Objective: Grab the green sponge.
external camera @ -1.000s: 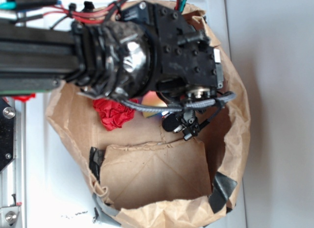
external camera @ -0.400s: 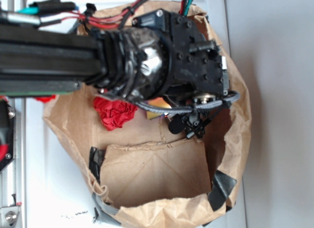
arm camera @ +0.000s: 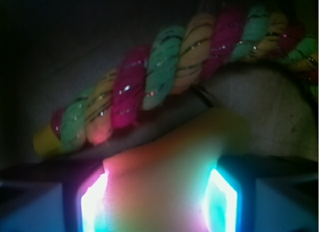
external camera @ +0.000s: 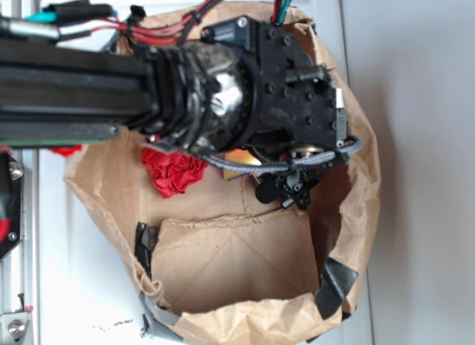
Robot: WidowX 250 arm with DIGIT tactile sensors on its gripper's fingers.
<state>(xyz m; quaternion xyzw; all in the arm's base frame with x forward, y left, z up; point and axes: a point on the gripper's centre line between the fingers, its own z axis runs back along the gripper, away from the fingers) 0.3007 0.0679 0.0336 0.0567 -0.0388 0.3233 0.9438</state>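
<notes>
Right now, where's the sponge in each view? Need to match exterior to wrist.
Exterior: only an orange-yellow sliver of the green sponge shows, under the arm inside the paper bag, right of the red cloth ball.
Wrist: the sponge fills the lower centre between the gripper fingers, below the twisted rope.
Shared landmark: the gripper itself.

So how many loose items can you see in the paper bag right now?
3: a red cloth ball left of the arm, a twisted rope and the sponge between the tool's fingers, both under the arm. The arm may hide more.
</notes>
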